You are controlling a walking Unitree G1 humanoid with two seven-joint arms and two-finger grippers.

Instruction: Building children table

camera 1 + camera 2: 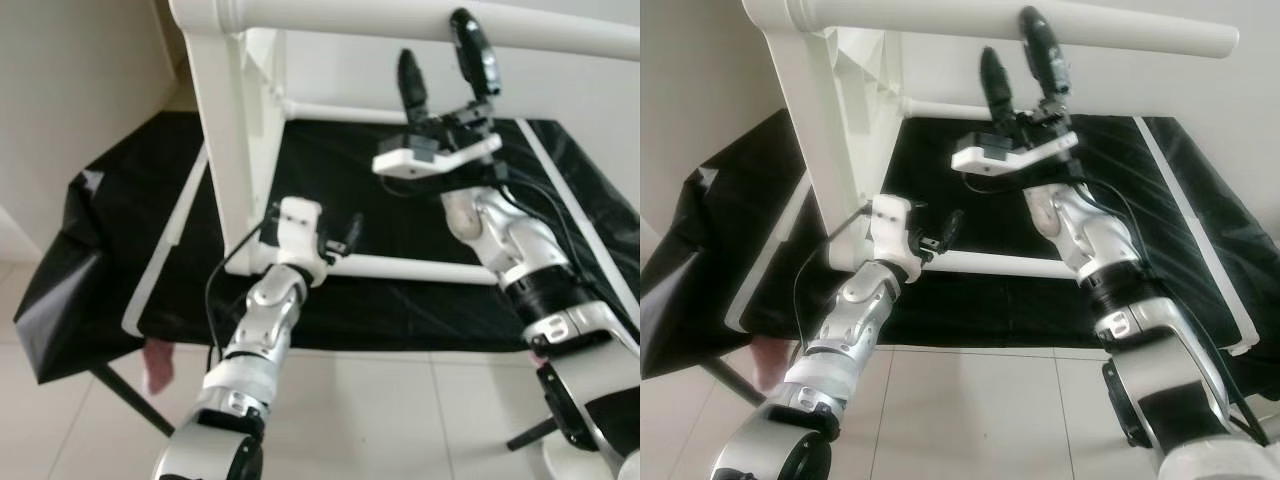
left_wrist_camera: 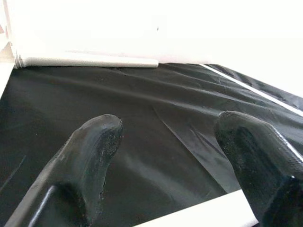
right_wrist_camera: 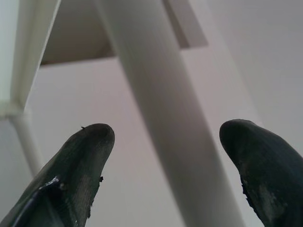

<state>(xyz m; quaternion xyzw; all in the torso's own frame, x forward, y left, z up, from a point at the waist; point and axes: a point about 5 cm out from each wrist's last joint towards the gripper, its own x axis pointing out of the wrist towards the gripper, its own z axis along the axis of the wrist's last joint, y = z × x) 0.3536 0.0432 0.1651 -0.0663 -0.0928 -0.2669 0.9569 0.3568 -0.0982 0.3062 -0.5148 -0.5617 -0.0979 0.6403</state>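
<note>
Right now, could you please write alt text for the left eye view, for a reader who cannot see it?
The right gripper, open, reaches up to the top leg of a white table lying on its side on a black sheet. The left gripper sits low beside the bottom leg.

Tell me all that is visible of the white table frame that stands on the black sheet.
The white table frame looks like painted wood or plastic, smooth and matte. It has a flat upright side panel, a thick round bar across the top, and thinner round rails low down, one near and one far. It rests on the black sheet. The right gripper reaches up to the top bar with open jaws on either side of it. The left gripper, jaws open, is by the near low rail.
</note>
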